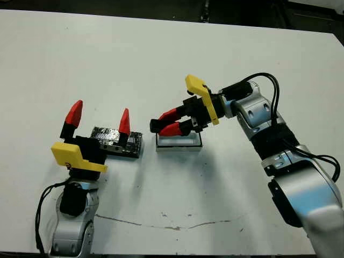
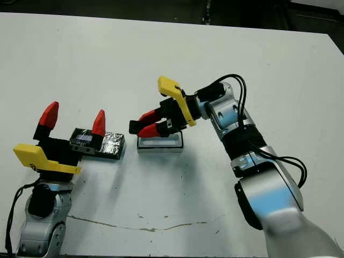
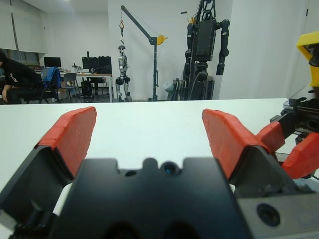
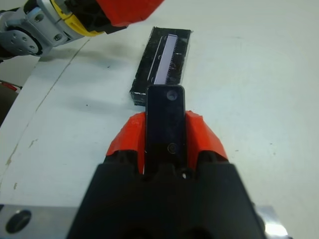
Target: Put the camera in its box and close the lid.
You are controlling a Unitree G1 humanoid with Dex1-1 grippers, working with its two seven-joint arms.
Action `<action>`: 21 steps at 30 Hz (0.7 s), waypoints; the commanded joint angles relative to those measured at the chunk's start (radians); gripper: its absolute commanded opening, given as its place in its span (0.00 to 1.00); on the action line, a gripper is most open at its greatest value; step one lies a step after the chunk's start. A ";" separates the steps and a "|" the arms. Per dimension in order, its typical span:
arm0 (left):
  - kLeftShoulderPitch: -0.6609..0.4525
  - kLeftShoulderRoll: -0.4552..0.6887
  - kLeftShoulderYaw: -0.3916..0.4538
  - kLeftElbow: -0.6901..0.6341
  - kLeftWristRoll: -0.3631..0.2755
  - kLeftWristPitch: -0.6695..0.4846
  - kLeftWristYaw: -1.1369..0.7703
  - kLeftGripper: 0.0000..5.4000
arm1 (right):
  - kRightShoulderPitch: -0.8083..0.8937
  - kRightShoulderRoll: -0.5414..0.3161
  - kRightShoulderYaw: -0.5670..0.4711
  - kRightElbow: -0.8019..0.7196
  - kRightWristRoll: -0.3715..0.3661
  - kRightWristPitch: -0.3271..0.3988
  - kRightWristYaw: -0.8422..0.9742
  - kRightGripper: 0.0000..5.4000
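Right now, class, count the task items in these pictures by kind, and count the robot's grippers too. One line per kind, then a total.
Cameras: 1, the camera, clamped in the right gripper
Boxes: 1, the box, open on the table
Lids: 1, the lid, lying by the left gripper
Grippers: 2
Total: 5

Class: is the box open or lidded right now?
Open: the box shows its white inside, and the lid lies apart on the table beside it.

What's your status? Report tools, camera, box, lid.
Right tool shut on camera, above box. Left tool open, empty, by lid. Box open, lid flat on table beside it. Nothing blocking box.
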 commanded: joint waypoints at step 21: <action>0.018 -0.003 -0.005 0.005 0.009 -0.007 0.006 1.00 | 0.069 -0.010 -0.019 0.086 -0.011 -0.127 0.013 0.31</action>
